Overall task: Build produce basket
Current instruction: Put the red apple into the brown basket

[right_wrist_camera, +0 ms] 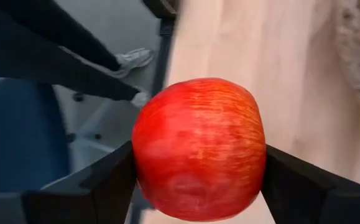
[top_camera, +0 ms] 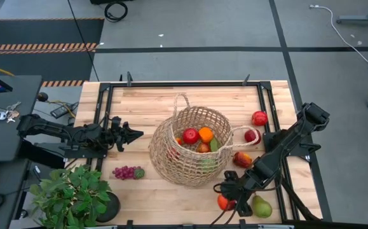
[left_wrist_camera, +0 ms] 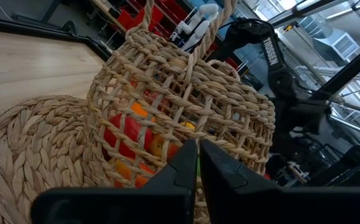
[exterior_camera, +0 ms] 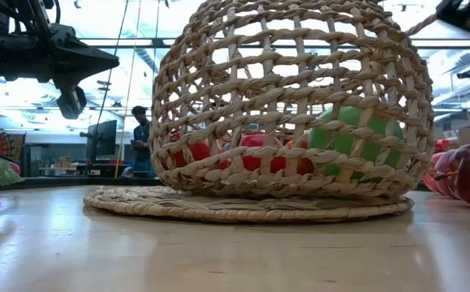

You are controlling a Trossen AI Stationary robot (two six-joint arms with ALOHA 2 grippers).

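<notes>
- Basket (top_camera: pixel 190 147) sits mid-desk (top_camera: pixel 145 105), fruit inside, with what looks like an orange (top_camera: pixel 206 133) on top
- right tool (right_wrist_camera: pixel 198 171) at the near right edge, pinching a red apple (right_wrist_camera: pixel 198 148) between its fingers; a pear (top_camera: pixel 260 207) just beside
- left tool (left_wrist_camera: pixel 198 163) left of the basket, fingers pressed together, holding nothing
- grapes (top_camera: pixel 126 172) lie near the plant (top_camera: pixel 72 194)

White lettering "TROSSEN" on the right arm (left_wrist_camera: pixel 272 53), partly legible

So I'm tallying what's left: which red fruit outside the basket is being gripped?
The red apple at the table's near edge beside the pear, between the right gripper's fingers.
</notes>
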